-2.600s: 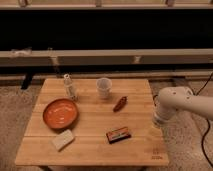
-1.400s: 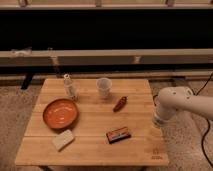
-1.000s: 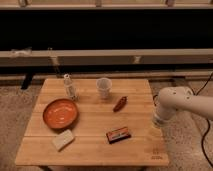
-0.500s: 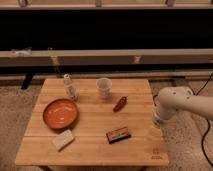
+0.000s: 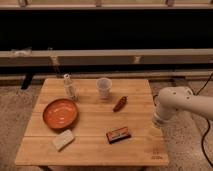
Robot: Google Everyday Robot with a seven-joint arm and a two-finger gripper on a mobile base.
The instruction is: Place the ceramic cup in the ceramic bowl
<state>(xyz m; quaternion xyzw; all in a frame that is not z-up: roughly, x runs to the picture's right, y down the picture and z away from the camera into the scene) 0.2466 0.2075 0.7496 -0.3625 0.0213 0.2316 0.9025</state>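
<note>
The white ceramic cup (image 5: 104, 88) stands upright on the wooden table (image 5: 90, 146), towards the back middle. The orange-red ceramic bowl (image 5: 60, 113) sits on the left part of the table, empty. My arm comes in from the right, and my gripper (image 5: 157, 121) hangs at the table's right edge, well to the right of the cup and far from the bowl. It holds nothing that I can see.
A slim clear shaker (image 5: 69, 86) stands behind the bowl. A dark red pepper-shaped item (image 5: 120, 103) lies right of the cup. A small brown packet (image 5: 118, 134) and a pale sponge-like block (image 5: 63, 140) lie near the front. A low wall and rail run behind the table.
</note>
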